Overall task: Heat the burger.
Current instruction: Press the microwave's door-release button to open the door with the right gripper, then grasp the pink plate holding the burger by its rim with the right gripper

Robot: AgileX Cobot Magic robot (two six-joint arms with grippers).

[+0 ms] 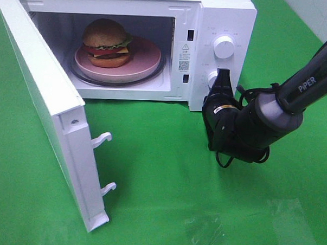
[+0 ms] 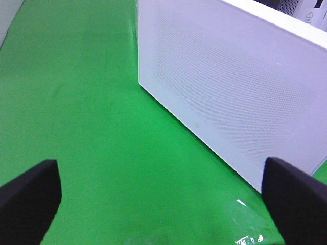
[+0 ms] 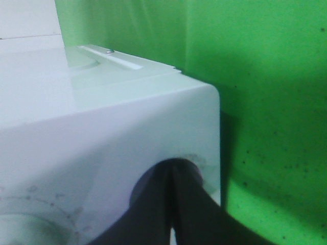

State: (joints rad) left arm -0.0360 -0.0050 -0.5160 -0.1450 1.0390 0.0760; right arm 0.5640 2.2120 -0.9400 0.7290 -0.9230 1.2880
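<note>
Burger (image 1: 107, 42): on plate (image 1: 150, 62) in open microwave (image 1: 236, 20), 11 o'clock.
My right pincer (image 1: 221, 77): seemingly pinching lower dial (image 1: 212, 77), 2 o'clock.

I see the microwave (image 1: 222, 16) as smooth, glossy white, the desk (image 1: 162, 155) under matt green cloth, the burger (image 1: 106, 41) bun shiny, its plate (image 1: 147, 59) smooth pink, and my left fingers (image 2: 30, 199) matt black.
</note>
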